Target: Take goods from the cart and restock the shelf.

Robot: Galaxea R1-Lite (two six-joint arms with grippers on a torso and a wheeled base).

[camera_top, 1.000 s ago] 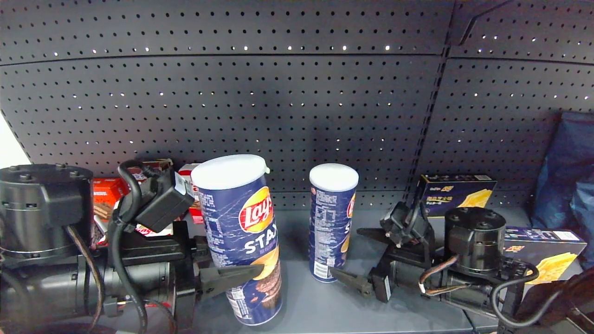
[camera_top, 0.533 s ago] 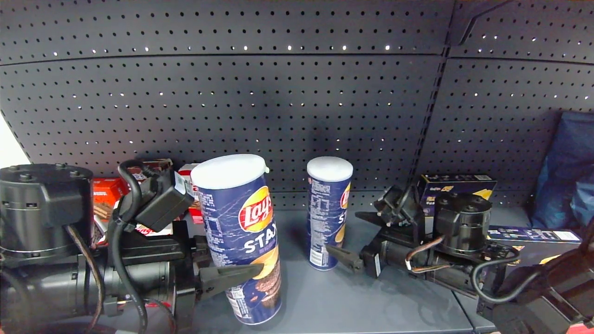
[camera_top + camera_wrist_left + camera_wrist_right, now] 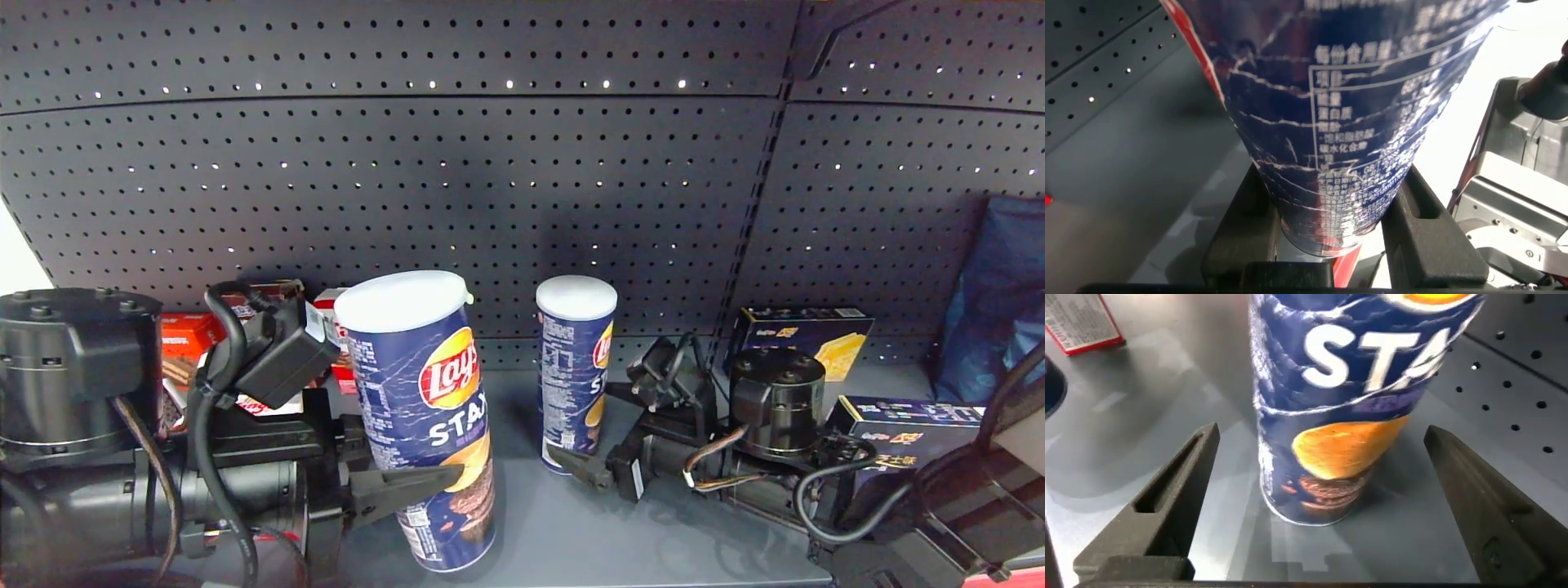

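Note:
A blue chip can (image 3: pixel 424 408) with a white lid stands at the front of the grey shelf (image 3: pixel 571 531). My left gripper (image 3: pixel 433 461) is shut on its lower part; in the left wrist view the fingers (image 3: pixel 1429 237) press both sides of the can (image 3: pixel 1347 139). A second blue can (image 3: pixel 575 367) stands upright farther back. My right gripper (image 3: pixel 592 425) is open around its base. In the right wrist view that can (image 3: pixel 1347 416) rests on the shelf between the gripper (image 3: pixel 1323 514) fingers, with a gap on each side.
Red snack boxes (image 3: pixel 188 343) sit at the back left behind my left arm. Dark boxes with yellow print (image 3: pixel 800 331) (image 3: pixel 914 420) lie at the right, with a blue bag (image 3: pixel 996 310) beyond. The pegboard wall (image 3: pixel 522 180) closes the back.
My right arm has moved left and deeper into the shelf, and the second can has shifted back toward the pegboard with it. My left arm and its can have kept still.

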